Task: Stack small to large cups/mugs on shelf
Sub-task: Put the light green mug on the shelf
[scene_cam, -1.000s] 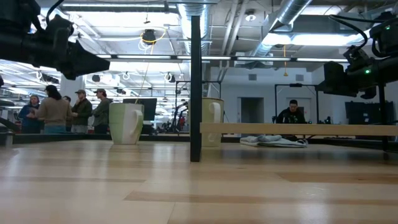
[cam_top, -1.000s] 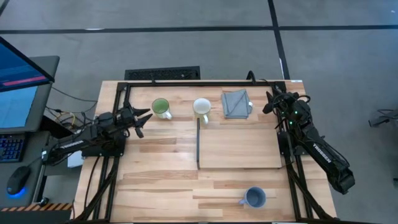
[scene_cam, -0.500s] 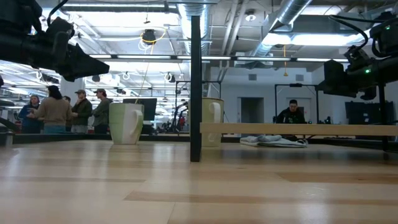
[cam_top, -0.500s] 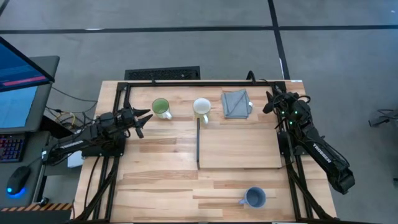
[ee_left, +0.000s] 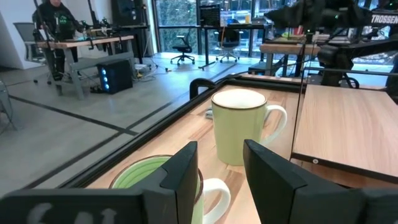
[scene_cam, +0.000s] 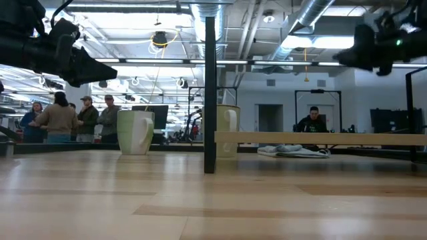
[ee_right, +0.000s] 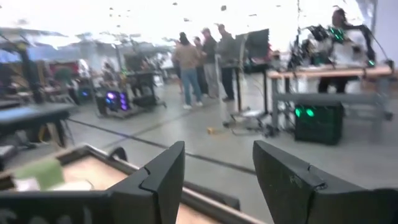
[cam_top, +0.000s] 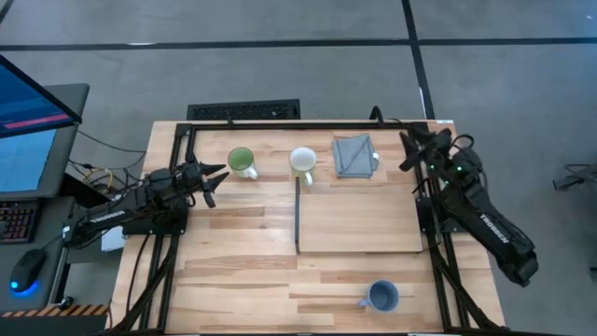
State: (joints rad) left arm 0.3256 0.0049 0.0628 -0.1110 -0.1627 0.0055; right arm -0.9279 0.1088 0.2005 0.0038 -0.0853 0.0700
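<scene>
Three mugs stand upright on their bases on the slatted table. The white mug with the green inside [cam_top: 242, 161] and the cream-white mug [cam_top: 302, 161] are at the far side. The blue-grey mug [cam_top: 381, 297] is near the front edge. The shelf [cam_top: 359, 222], a light-wood board with a dark strip on its left edge, lies mid-table. My left gripper [cam_top: 216, 177] stands open and level just left of the green-inside mug [ee_left: 155, 186], with the cream-white mug [ee_left: 239, 127] beyond it. My right gripper [cam_top: 410, 149] hovers open, high at the far right corner.
A folded grey cloth [cam_top: 354, 155] lies on the table behind the shelf, right of the cream-white mug. A black frame [cam_top: 308, 122] runs along the table's edges. People stand in the room beyond the table [scene_cam: 60, 117].
My right gripper has risen at the table's far right corner and moved a little toward the far edge, its fingers still apart. The mugs and the shelf have stayed put.
</scene>
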